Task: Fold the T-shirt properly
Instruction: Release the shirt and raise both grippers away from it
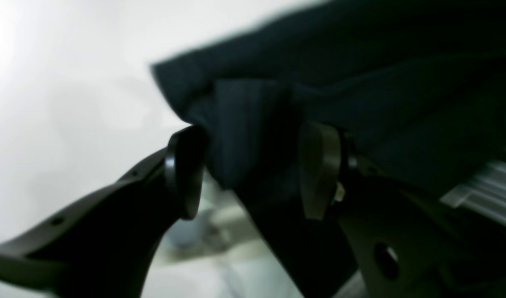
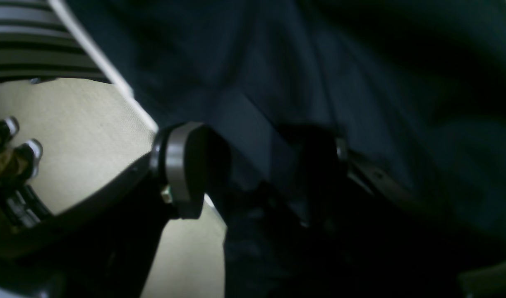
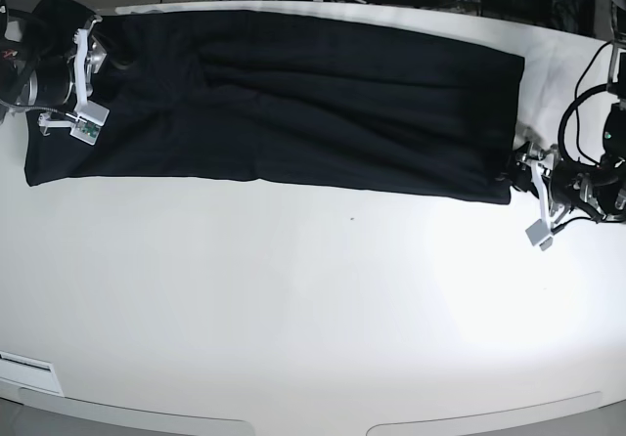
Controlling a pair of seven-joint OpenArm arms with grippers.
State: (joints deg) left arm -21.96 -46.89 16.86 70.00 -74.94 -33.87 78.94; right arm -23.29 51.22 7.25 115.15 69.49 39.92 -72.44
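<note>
Left wrist: I see the left gripper (image 1: 253, 174) open over a bunched fold of the T-shirt (image 1: 360, 82).

Right wrist: the right gripper (image 2: 257, 169) is open over dark cloth too.

Base: the T-shirt lies stretched across the white table (image 3: 293, 309) — one gripper at each end.

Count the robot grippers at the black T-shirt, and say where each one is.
2. The left gripper is open over the T-shirt at its end on the base view's right; the right gripper is open over the opposite end, on that view's left. No others show.
</note>
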